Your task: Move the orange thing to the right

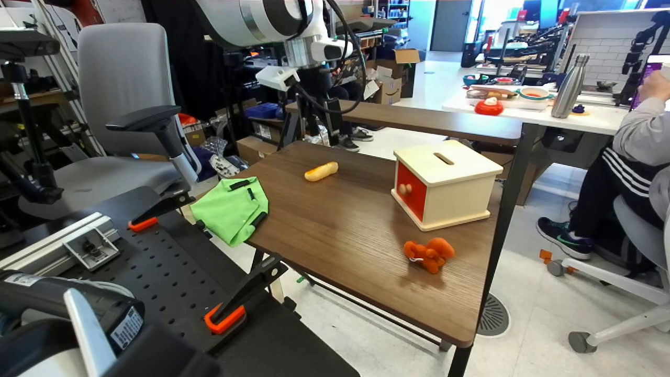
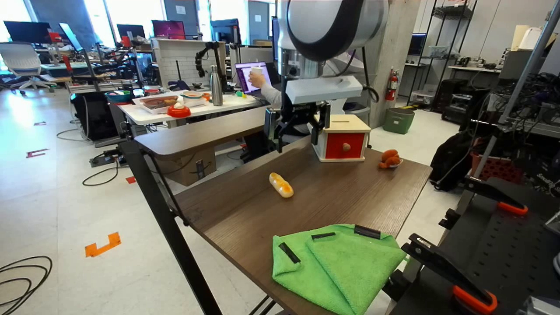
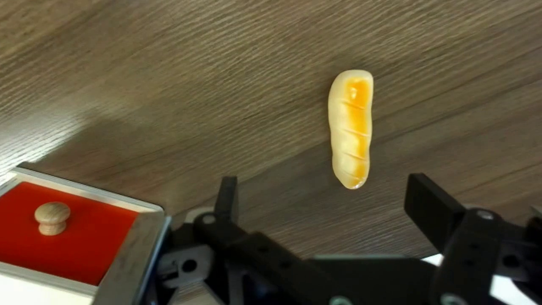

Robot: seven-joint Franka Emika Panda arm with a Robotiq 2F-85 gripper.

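Stick (image 3: 351, 131), one, pale yellow with an orange streak. Lies flat on the counter (image 1: 335, 225) in both exterior views, well apart from box (image 1: 451, 195), toy (image 1: 430, 253) and cloth (image 2: 339, 267). In the wrist view, shows ahead of the tool (image 3: 322, 190), within the span between fingers (image 3: 432, 207), nearer to the finger on the picture's right.

Tool, one, black. Hangs in the air above the counter, higher than the stick and apart from it. Stands released, with both fingers wide apart.

Box, one, pale wood, with slotted lid (image 1: 463, 166), red front (image 2: 335, 151) and round knob (image 3: 51, 216). Stands upright on the counter. In the wrist view, shows just beside the finger on the picture's left, as nearest obstacle to the tool. In an exterior view, sits partly hidden behind the tool (image 2: 296, 146).

Toy, one, red-orange, lumpy. Lies near the box, on the same counter.

Cloth, one, green, folded, with strips of black tape (image 2: 323, 236). Lies at the counter's edge, hanging partly over.
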